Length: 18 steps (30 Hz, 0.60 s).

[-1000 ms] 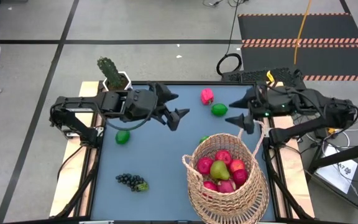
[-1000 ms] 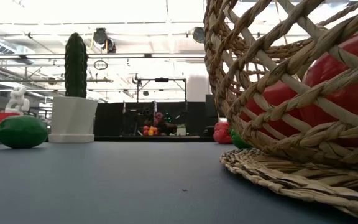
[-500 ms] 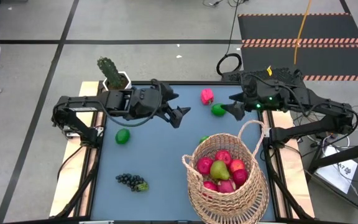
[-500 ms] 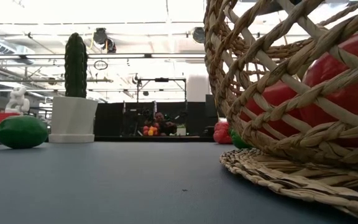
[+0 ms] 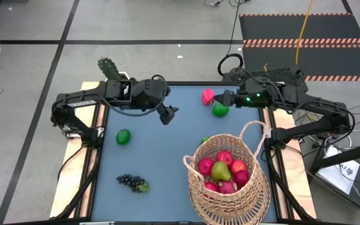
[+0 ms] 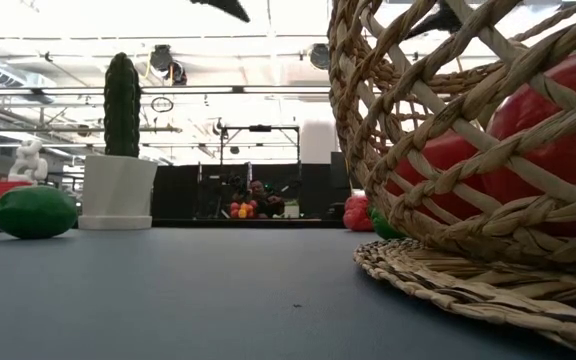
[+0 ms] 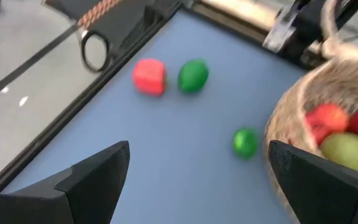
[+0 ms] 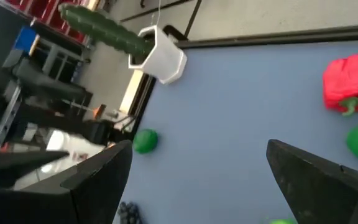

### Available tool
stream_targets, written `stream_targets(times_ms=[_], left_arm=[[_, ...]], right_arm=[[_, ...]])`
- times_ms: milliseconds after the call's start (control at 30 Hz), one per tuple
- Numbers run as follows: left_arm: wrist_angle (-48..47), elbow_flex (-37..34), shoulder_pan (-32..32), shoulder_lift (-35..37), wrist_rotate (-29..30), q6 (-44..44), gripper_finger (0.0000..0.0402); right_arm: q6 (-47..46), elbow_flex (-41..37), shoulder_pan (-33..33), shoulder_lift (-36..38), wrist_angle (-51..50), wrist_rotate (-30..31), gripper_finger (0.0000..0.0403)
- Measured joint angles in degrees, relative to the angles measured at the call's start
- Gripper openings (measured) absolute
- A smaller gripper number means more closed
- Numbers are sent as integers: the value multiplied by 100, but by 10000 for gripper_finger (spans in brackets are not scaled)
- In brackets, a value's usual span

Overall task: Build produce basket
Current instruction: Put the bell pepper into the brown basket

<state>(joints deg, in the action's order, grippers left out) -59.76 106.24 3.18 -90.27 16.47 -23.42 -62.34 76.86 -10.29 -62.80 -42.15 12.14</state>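
The woven basket (image 5: pixel 227 181) stands at the table's near right and holds several red apples and a pear (image 5: pixel 220 170). Loose produce lies on the blue table: a red fruit (image 5: pixel 208 95) and a green one (image 5: pixel 220 110) at the far side, a small lime (image 7: pixel 245 142) beside the basket, a lime (image 5: pixel 123 136) at the left, and dark grapes (image 5: pixel 132 182) near the front. My left gripper (image 5: pixel 167 114) hangs open above the table's middle, slanting down. My right gripper (image 5: pixel 222 99) is open above the red and green fruits. Neither holds anything.
A green cactus (image 5: pixel 108 67) in a white pot (image 8: pixel 160 56) stands at the far left corner. The basket's arched handle (image 5: pixel 255 134) rises at its far right side. Bare blue surface (image 5: pixel 161 156) lies between the grapes, the left lime and the basket.
My right gripper has gone toward the table's far edge and left, from beside the basket's handle to above the red and green fruits, rolling as it went. My left gripper has tipped downward and swung slightly to the left. Both stayed open. No fruit has moved.
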Motion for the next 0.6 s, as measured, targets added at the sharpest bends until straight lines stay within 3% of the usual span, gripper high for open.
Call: stream_targets(times_ms=[167, 500, 600], left_arm=[[-553, 0, 22, 7, 0, -71, 383], [-558, 0, 81, 7, 321, 7, 383], [-558, 0, 193, 7, 351, 85, 383]], right_arm=[[277, 0, -346, -381, 120, -259, 368], [1088, -7, -1225, -899, 185, -528, 368], [1075, -225, -1568, -1062, 116, -985, 368]])
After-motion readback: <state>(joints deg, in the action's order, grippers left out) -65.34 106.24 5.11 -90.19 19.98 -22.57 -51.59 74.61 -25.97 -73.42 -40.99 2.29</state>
